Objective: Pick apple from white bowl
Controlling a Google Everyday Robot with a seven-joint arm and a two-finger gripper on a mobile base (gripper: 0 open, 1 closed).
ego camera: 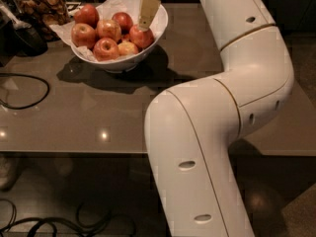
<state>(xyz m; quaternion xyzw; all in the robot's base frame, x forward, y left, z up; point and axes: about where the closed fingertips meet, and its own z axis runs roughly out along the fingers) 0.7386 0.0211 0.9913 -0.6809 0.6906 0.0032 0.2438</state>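
The white bowl (159, 21), lined with crinkled white paper, stands at the back of the grey table and holds several pinkish-red apples. My gripper (144, 26) comes down from the top edge into the right side of the bowl. Its tan tip rests on or just above the rightmost apple (143, 38). Other apples (105, 49) lie to the left of it, with a smaller, paler one (128, 48) at the front. The upper part of the gripper is cut off by the frame.
A clear jar of brown snacks (41, 6) stands to the left of the bowl, with a dark object (22, 36) in front of it. A black cable (27, 90) loops on the table (74, 117) at left. My white arm (212, 132) fills the right. Cables lie on the floor.
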